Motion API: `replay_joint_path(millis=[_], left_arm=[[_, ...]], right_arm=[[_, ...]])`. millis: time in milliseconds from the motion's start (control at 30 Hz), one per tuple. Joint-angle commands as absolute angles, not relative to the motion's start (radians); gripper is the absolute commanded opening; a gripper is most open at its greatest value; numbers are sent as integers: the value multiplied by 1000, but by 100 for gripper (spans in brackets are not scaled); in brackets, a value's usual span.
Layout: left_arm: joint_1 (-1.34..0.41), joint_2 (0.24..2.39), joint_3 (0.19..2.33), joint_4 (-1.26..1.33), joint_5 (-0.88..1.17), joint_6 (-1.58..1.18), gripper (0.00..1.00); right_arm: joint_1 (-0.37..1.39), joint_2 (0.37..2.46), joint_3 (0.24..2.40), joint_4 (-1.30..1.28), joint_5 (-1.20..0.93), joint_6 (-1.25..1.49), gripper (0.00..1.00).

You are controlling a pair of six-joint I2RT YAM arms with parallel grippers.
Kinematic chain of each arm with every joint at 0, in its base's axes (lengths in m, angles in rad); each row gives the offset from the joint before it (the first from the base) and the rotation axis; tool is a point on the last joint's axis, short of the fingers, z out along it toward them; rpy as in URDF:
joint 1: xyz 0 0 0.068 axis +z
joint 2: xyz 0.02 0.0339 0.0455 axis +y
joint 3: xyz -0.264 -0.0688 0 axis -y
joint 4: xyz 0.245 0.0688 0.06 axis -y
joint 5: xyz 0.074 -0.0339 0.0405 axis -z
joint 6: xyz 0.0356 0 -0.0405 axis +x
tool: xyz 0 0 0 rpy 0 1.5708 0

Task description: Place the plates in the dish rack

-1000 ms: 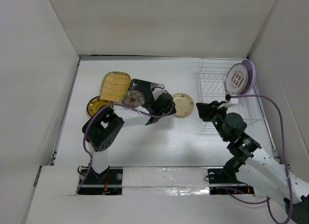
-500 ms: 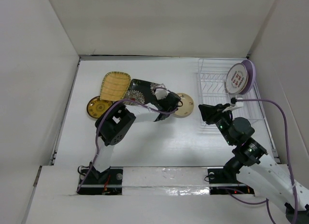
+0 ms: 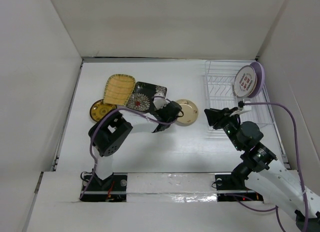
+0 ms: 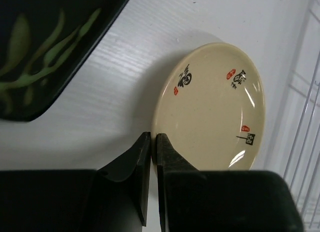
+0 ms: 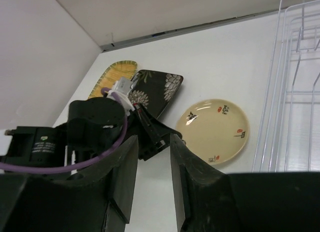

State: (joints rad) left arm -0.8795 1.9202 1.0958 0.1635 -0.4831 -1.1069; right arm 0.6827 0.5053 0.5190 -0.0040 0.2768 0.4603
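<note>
We see the left end effector [image 4: 154, 137] clamped on the rim of a cream plate [image 4: 210, 107] lying on the worktop [image 3: 150, 152] just left of the dish rack [image 3: 220, 87]. The right end effector [image 5: 154, 142] hovers at the dish rack's near left corner, fingers apart, empty.

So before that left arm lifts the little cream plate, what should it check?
1. Grip: the left gripper has its jaws closed at the rim of the cream round plate with red and black marks. The rim is really pinched: ok.
2. Cream plate lies apart from the black rectangular plate: ok.
3. Free slots in the white wire dish rack: ok. Only the white red-flowered plate and lavender plate stand at its far end.
4. Path to the rack: the right gripper, open and empty, hangs between plate and rack. Probably not ok.
</note>
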Motion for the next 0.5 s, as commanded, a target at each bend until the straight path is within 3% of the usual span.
replay_joint_path(millis=[0,333,467], left_arm=[[-897,1751,998,170,-563,-1076,0],[-927,1232,686,247,-614,-982,0],[-927,1011,579,284,-548,-931,0]], right_arm=[[693,525,551,3,250,443,40],[670,724,575,57,140,443,77],[623,837,583,119,1,459,87]])
